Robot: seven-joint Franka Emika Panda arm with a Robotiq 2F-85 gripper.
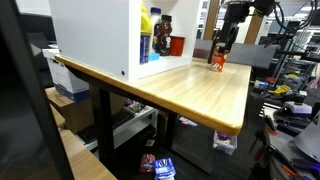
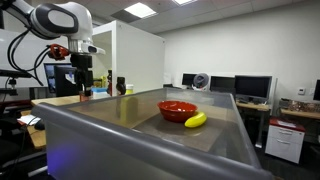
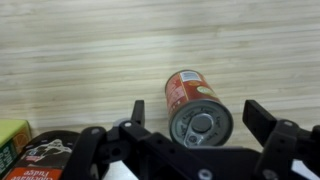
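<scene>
A red-labelled tin can [image 3: 195,103] with a silver pull-tab lid stands on the wooden table [image 3: 80,50]. In the wrist view my gripper [image 3: 196,111] is open just above it. One black finger [image 3: 137,112] stands to the can's left and the other to its right, both clear of it. In an exterior view the gripper [image 1: 221,48] hangs over the can [image 1: 217,62] near the table's far end. In an exterior view the arm's gripper [image 2: 83,85] points down at the left, and the can's reddish top shows just below it.
A white open cabinet [image 1: 95,35] holding a blue bottle [image 1: 146,45] and a red item [image 1: 176,45] stands on the table [image 1: 190,90]. A yellow-green box [image 3: 12,140] and a dark packet [image 3: 45,160] lie near the gripper. A grey bin [image 2: 150,140] holds a red bowl [image 2: 177,109] and a banana [image 2: 195,120].
</scene>
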